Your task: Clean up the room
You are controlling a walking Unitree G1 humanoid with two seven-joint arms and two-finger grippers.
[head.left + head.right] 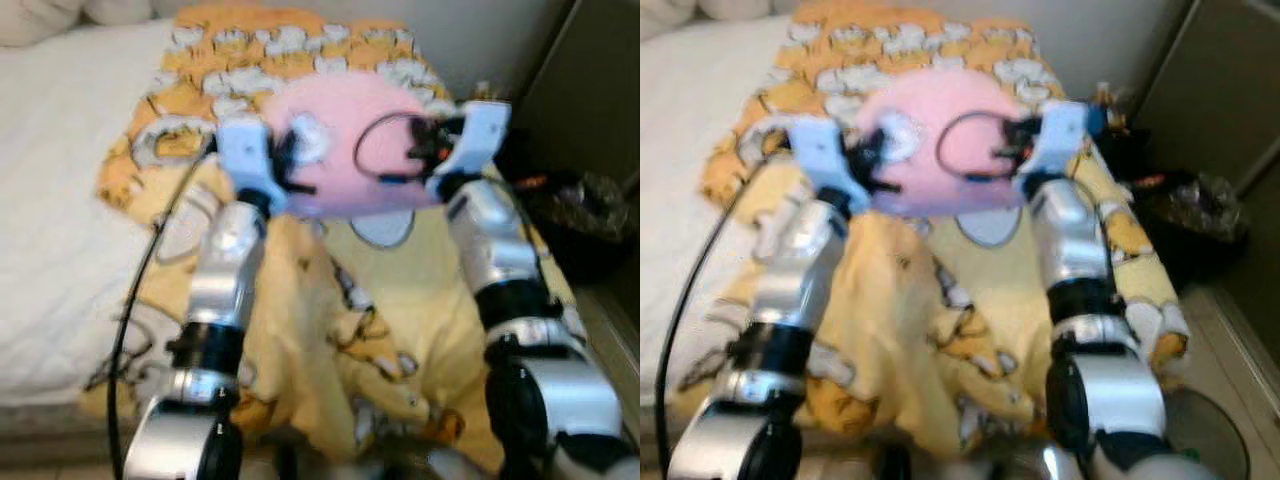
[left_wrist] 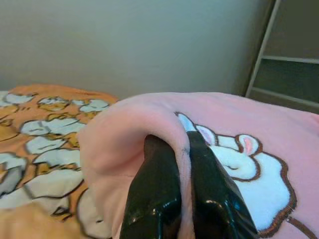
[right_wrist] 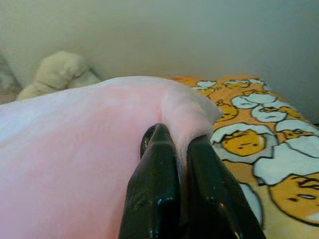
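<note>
The left gripper (image 2: 185,149) is clamped on one corner of a pink plush pillow (image 1: 345,140), a fold of cloth pinched between its two black fingers. Just past those fingers the fabric carries an embroidered white bunny (image 2: 239,167), and off to the side and lower lies the yellow and orange egg-print duvet (image 2: 45,134) on the bed (image 1: 50,220). Across the span of pink cloth, the right gripper (image 3: 180,142) bites the opposite corner in the same way, the cloth bunched up just above its fingertips. Between the two grippers the pillow hangs stretched over the duvet, lifted clear of it near the held edge as far as the blurred head views let me judge.

The step in hand looks like carrying the pillow into place as part of tidying the bed. The next move likely calls for both arms to travel together, keeping the pillow level, and to lay it down evenly before letting go; uneven motion could twist the pillow or pull a corner free.

The left wrist view gives the bunny motif and a shelf unit (image 2: 289,59) by the wall. The right wrist view adds a cream pillow (image 3: 60,72) beyond the pink one. The head views add a dark basket (image 1: 585,215) beside the bed, outboard of the right gripper.
</note>
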